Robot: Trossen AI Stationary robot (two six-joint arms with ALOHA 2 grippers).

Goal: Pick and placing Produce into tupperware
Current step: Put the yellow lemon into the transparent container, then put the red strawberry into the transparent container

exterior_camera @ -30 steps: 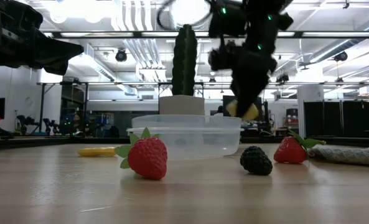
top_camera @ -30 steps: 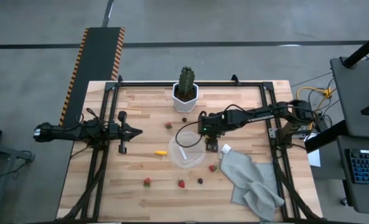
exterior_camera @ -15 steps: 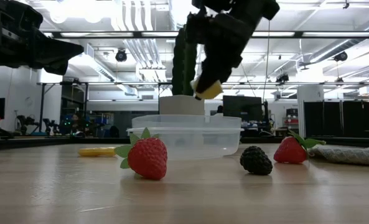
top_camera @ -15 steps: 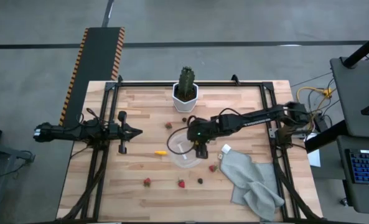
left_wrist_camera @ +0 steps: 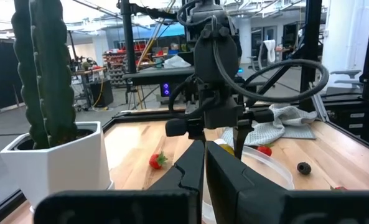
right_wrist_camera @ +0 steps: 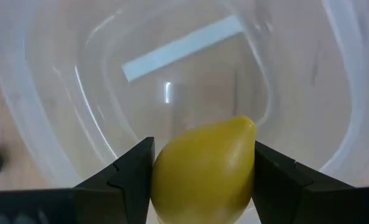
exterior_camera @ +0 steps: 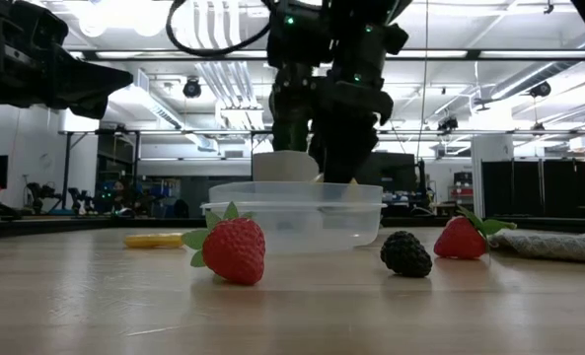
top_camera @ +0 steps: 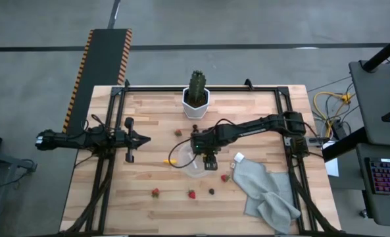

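- Since a second ago, right gripper (right_wrist_camera: pixel 203 171) has swung from beside the cloth to over the tupperware (top_camera: pixel 193 161), lemon (right_wrist_camera: pixel 203 169) still clamped between its fingers.
- Right wrist view only: lemon smooth, glossy, teardrop-shaped, pointed tip aimed to the upper right, over the clear rounded-rectangular tub.
- Low view, near: bumpy red strawberry (exterior_camera: pixel 233 248), knobbly dark berry (exterior_camera: pixel 406 253) before the tub.
- Farther: left gripper (top_camera: pixel 140 139) closed, empty, parked at the table's left.

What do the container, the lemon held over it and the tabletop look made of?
Container: thin clear plastic, glossy; the wood shows through it.
Lemon: likely moulded plastic or rubber, smooth and matte, uniformly yellow, between the right gripper fingers.
Tabletop: light wood planks, with visible seams and grain.
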